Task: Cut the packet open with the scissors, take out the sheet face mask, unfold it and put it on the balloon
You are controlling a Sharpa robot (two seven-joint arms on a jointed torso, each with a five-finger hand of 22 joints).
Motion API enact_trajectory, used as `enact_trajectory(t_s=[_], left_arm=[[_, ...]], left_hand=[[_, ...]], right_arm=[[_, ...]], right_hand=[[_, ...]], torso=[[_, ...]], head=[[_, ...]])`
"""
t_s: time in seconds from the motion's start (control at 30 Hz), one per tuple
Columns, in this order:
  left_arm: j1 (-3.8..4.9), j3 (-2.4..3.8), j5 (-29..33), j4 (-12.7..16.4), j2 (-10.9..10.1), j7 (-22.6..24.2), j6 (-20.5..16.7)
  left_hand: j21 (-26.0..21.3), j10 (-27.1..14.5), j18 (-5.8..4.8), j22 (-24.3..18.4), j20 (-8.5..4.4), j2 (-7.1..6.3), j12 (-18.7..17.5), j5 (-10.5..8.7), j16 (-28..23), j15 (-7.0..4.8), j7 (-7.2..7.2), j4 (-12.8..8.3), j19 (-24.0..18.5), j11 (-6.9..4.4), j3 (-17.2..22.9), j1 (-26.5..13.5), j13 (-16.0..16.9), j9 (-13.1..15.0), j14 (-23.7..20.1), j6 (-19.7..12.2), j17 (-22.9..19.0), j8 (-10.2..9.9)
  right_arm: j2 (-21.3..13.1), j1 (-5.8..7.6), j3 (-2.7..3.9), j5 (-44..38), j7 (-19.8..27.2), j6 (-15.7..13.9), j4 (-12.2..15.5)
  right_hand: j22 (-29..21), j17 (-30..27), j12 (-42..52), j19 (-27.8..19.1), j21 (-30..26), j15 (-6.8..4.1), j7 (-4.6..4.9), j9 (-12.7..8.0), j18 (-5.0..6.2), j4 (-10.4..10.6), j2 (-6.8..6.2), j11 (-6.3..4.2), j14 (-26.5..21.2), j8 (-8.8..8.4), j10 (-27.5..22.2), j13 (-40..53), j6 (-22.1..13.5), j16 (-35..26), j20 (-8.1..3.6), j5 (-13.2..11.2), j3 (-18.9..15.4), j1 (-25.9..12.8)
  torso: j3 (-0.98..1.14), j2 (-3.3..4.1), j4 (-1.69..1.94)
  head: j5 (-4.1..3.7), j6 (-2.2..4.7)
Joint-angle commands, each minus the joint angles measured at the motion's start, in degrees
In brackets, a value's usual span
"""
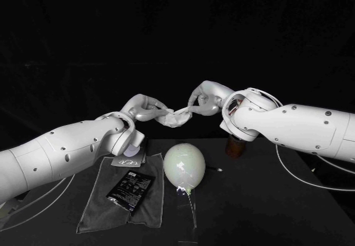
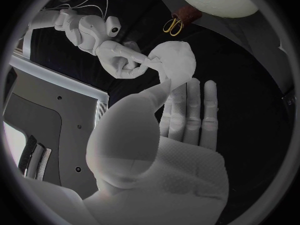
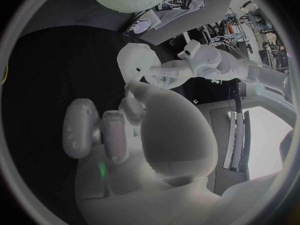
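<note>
Above the table (image 1: 288, 205): both hands are holding the mask (image 1: 175, 118) up between them.
Left hand (image 1: 144, 108): pinching one side of the mask; its wrist view is showing the other fingers (image 2: 187, 115) lying straight.
Right hand (image 1: 203, 100): gripping the opposite side.
Balloon (image 1: 185, 165): lying on the table beside the cloth (image 1: 96, 210), which is carrying the packet (image 1: 131, 189).
Scissors (image 2: 173, 26): standing in a holder (image 2: 188, 14), yellow handles showing in the left wrist view.
</note>
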Motion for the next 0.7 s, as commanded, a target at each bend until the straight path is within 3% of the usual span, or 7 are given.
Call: enact_trajectory(t_s=[0.03, 0.2, 0.5, 0.6, 0.7], left_arm=[[0.04, 0.08, 2.39, 0.43, 0.00, 0.34, 2.08], [0.04, 0.12, 5.09, 1.59, -0.29, -0.29, 4.16], [0.04, 0.19, 12.37, 3.70, -0.78, -2.13, 7.23], [0.05, 0.23, 14.76, 4.11, -0.93, -2.57, 7.75], [0.05, 0.27, 16.57, 4.44, -1.09, -3.04, 8.10]], left_hand=[[0.04, -1.75, 0.41, 0.08, -0.08, -0.23, -0.04, 0.26, -0.45, 0.34, 0.29, -0.03, -1.29, 0.26, 0.42, 0.15, 0.04, 2.24, -1.16, 0.01, -0.05, 0.52], [-0.33, -3.76, 0.12, 0.04, 0.29, -0.69, -0.78, 0.25, -1.37, 0.98, 0.69, -0.08, -2.69, 0.77, 1.02, 0.14, 0.03, 2.70, -2.64, 0.09, -0.29, 0.63], [0.76, -4.13, 1.00, 0.20, -0.20, -0.44, -1.37, 0.27, -2.01, 0.53, 0.70, 0.47, -0.09, 0.77, 1.14, -0.18, 0.12, 3.38, 0.37, -0.44, -0.72, 0.65], [1.23, -4.08, 0.97, -0.48, -2.34, -0.22, -2.92, -0.07, -5.26, -0.30, 0.53, 1.15, 4.37, 0.69, 1.79, -0.45, -0.42, 4.38, 6.18, -1.10, -2.27, 0.94], [1.22, -3.78, 1.00, -0.83, -2.94, -0.38, -3.43, 0.13, -6.37, -0.59, 0.49, 1.22, 5.85, 0.57, 1.90, -0.43, -0.60, 4.75, 8.32, -1.32, -2.69, 1.04]], right_arm=[[0.63, -0.06, -0.05, 0.00, 0.73, -1.39, -1.00], [2.91, -0.70, -0.37, 1.38, 1.81, -3.22, -4.11], [6.84, -2.42, -0.82, 3.41, 3.19, -3.63, -10.13], [7.61, -2.90, -0.95, 4.05, 3.55, -3.46, -11.44], [8.20, -3.37, -1.08, 4.66, 3.87, -3.29, -12.51]], right_hand=[[10.69, 9.59, 0.03, 0.34, 0.01, -0.22, -0.04, 1.63, -1.01, 0.01, 0.35, -0.04, 3.90, 0.27, 0.47, -0.05, 0.36, 0.26, -0.15, 0.16, 0.30, 0.09], [10.67, 9.46, -0.11, 0.31, -0.06, -0.23, -0.04, 1.63, -0.99, 0.01, 0.36, -0.04, 3.85, 0.28, 0.41, -0.17, 0.35, 0.18, -0.16, 0.16, 0.33, 0.07], [10.43, 8.90, -0.83, -0.09, -0.90, -0.24, 0.02, 1.60, -0.82, 0.07, 0.38, 0.00, 3.64, 0.32, 0.09, -0.74, 0.06, -0.23, -0.18, 0.16, 0.64, -0.21], [10.24, 8.47, -1.34, -0.42, -1.55, -0.21, 0.08, 1.58, -0.69, 0.11, 0.25, 0.05, 3.46, 0.35, -0.19, -1.10, -0.21, -0.55, -0.18, 0.16, 0.80, -0.49], [10.09, 8.18, -1.81, -0.69, -2.08, -0.19, 0.11, 1.58, -0.58, 0.11, 0.17, 0.09, 3.33, 0.39, -0.45, -1.45, -0.41, -0.78, -0.16, 0.16, 0.92, -0.66]], torso=[[0.03, -0.01, 0.00], [0.01, 0.03, -0.04], [-0.03, 0.06, 0.01], [-0.04, 0.05, 0.01], [-0.04, 0.02, 0.02]], head=[[-0.07, -0.04], [-0.17, -0.01], [-0.36, 0.02], [-0.41, -0.04], [-0.45, -0.05]])
